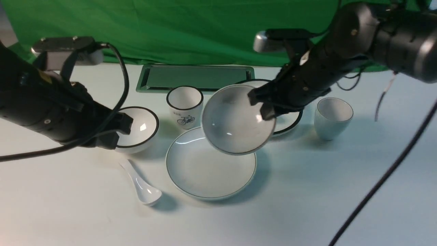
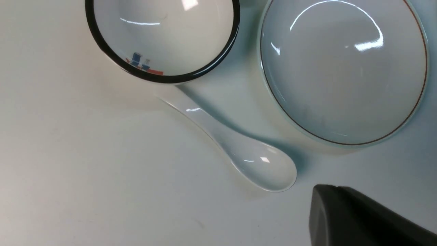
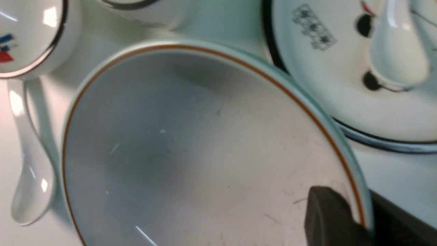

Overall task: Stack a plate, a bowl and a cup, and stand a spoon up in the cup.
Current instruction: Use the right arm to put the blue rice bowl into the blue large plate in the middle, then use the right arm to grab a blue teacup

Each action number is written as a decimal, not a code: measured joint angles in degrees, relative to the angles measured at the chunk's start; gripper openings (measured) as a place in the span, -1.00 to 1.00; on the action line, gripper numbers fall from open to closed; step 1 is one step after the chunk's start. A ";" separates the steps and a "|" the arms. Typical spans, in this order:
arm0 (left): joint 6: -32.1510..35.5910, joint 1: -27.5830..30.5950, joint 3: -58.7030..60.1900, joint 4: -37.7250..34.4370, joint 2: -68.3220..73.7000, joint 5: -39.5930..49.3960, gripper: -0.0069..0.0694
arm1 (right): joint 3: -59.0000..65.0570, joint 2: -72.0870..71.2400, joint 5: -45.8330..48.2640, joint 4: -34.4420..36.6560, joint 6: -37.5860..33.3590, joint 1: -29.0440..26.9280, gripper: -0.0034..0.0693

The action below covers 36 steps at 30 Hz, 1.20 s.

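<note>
Bowl (image 1: 235,119) tilted in air, rim pinched by right claw (image 1: 263,106), hanging over far edge of plate (image 1: 205,174) on counter (image 1: 307,191); plate centre lies below, nearer robot. Left claw (image 1: 114,131): closed.

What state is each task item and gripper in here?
bowl, lifted off the table, tilted
plate, flat on table, empty
cup, upright, empty
spoon, lying on table
right gripper, fingers clamp bowl rim
left gripper, holds nothing; closed
</note>
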 joint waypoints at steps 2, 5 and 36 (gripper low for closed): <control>0.00 0.00 0.00 0.00 0.00 0.00 -0.83 | -3.70 3.74 1.34 0.11 -0.30 1.51 -0.68; 0.00 0.00 0.00 0.00 0.00 0.07 -0.83 | -9.34 10.49 4.81 0.47 0.44 3.27 -0.68; 0.05 0.00 0.00 0.00 0.00 1.74 -0.82 | -12.93 4.78 8.60 -14.71 4.70 -19.08 0.38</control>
